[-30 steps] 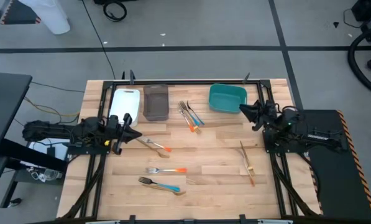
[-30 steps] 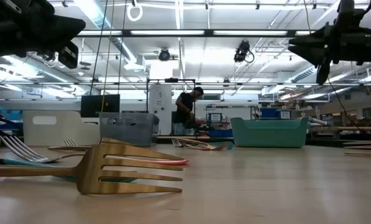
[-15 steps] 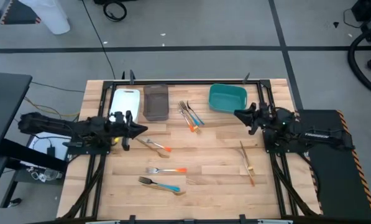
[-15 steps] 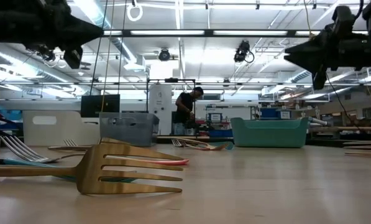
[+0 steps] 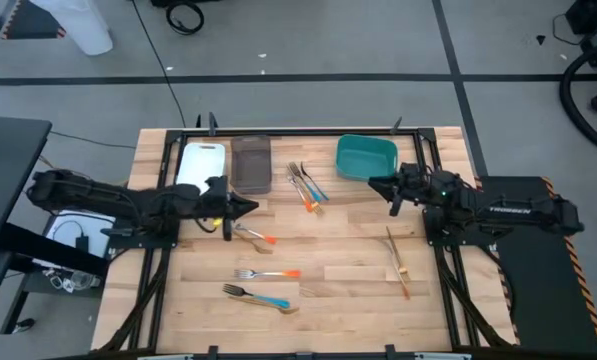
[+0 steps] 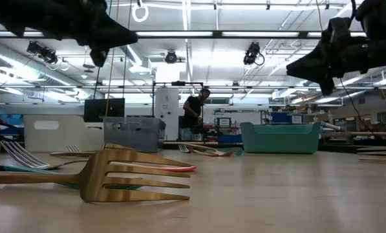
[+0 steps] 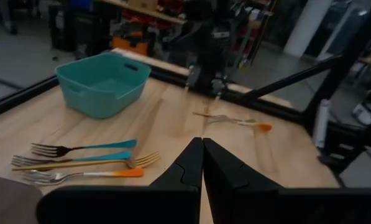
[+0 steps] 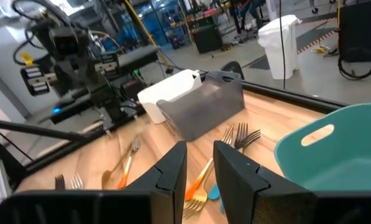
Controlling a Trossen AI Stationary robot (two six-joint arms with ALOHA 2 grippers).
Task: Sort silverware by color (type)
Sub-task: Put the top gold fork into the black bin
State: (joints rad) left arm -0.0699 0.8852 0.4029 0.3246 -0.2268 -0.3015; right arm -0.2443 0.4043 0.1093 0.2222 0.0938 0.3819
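A wooden table seen from above. The left gripper, fingers pressed together and empty, hovers near the left edge above an orange-handled fork. The right gripper, fingers slightly parted and empty, hovers beside the teal bin near the far edge. Four forks lie between the grey bin and teal bin. Three more forks lie near the front edge; metal forks lie toward the right edge.

Both arms are matte black and slim, built of jointed segments; the right arm carries pale lettering, and each end effector has dark, angular, wedge-shaped fingers.
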